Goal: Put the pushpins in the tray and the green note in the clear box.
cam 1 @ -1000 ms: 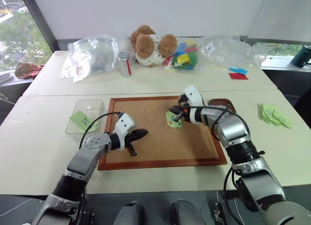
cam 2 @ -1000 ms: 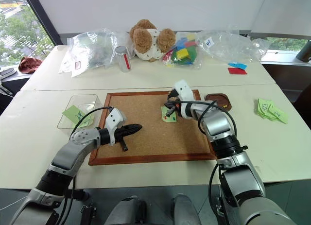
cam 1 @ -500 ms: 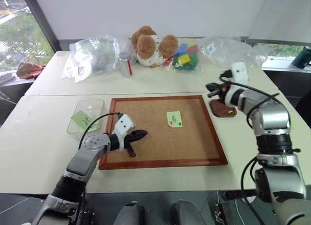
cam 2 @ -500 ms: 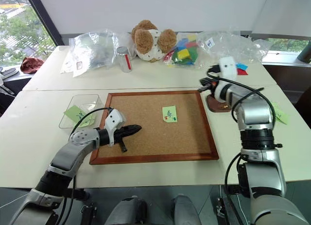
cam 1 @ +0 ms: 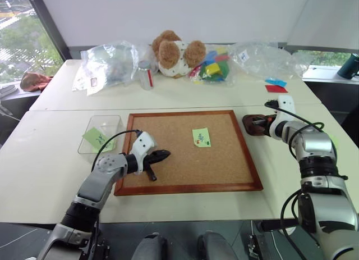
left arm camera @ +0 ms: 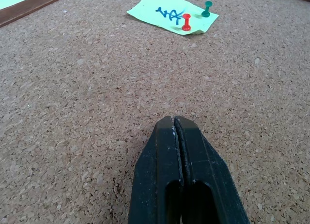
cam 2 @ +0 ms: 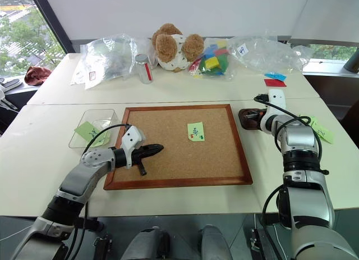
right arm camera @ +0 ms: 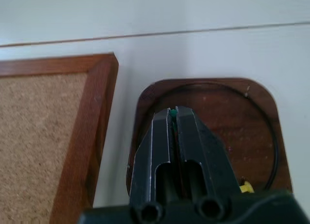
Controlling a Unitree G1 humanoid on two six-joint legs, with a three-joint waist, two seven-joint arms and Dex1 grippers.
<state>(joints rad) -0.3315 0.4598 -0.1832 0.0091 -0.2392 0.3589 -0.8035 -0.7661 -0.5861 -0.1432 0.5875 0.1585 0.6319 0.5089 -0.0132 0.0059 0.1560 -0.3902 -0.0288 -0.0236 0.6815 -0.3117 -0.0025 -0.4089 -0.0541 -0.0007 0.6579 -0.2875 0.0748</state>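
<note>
Clear box (cam 1: 101, 133) sits on the table left of the corkboard (cam 1: 168, 159) with one green note (cam 1: 96, 138) lying in it; the left gripper (left arm camera: 175, 121) hovers low over the cork, jaws pressed shut and empty. A second green note (left arm camera: 173, 12) lies mid-board, with a red pushpin (left arm camera: 186, 22) and a green pushpin (left arm camera: 208, 8) on it. Right of the board, the right gripper (right arm camera: 172, 113) hangs over the tray (right arm camera: 252, 112), jaws nearly closed on a green pushpin head at their tips; a yellow pin (right arm camera: 245, 186) lies in the tray.
</note>
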